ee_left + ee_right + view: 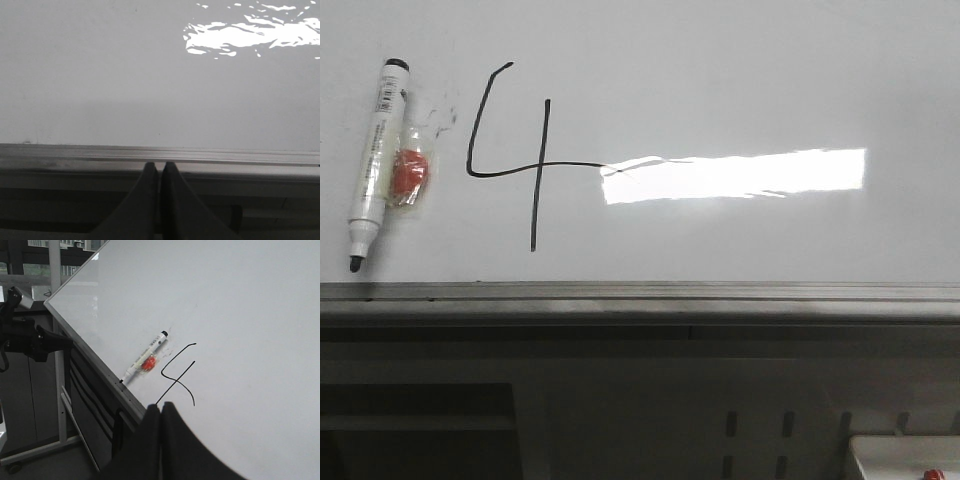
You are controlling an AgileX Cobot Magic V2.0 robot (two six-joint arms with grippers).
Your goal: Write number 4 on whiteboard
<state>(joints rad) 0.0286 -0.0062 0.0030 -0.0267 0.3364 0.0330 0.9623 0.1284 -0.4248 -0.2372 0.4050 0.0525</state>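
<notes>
A black hand-drawn number 4 [520, 150] stands on the whiteboard [740, 70], left of a bright glare; the right wrist view also shows the number 4 [177, 375]. Left of it lies a white marker [375, 160] with its black tip uncapped, beside a small clear packet holding something orange [408, 172]. My left gripper [160, 167] is shut and empty, over the board's grey edge rail [100, 156]. My right gripper [161, 409] is shut and empty too, just short of the 4's lower end, with the marker [145, 356] lying beyond. Neither gripper appears in the front view.
The grey metal rail [640, 295] runs along the board's near edge, with a dark frame and slotted panels below it. A white box with a red part [910, 462] sits at the lower right. Beside the board is my dark left arm with its gripper.
</notes>
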